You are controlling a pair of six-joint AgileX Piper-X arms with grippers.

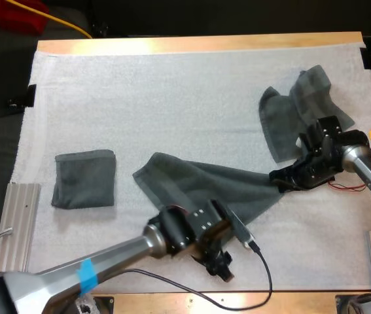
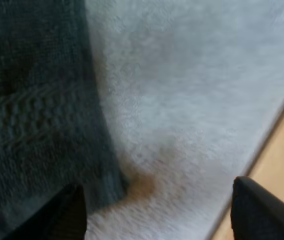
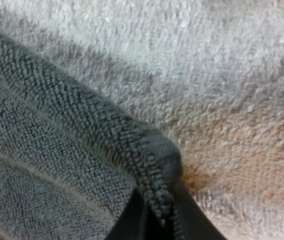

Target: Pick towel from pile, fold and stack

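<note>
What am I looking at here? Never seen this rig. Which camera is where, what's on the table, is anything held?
Two robot arms with two-finger grippers are working at a table. The high view looks down from behind them; each of the other pictures comes from a camera on one arm's wrist. On the white mat lie a folded towel, a crumpled towel and, in the middle, a stretched-out towel. The right gripper pinches a corner of the stretched-out towel. The left gripper is open beside that towel's edge, holding nothing.
</note>
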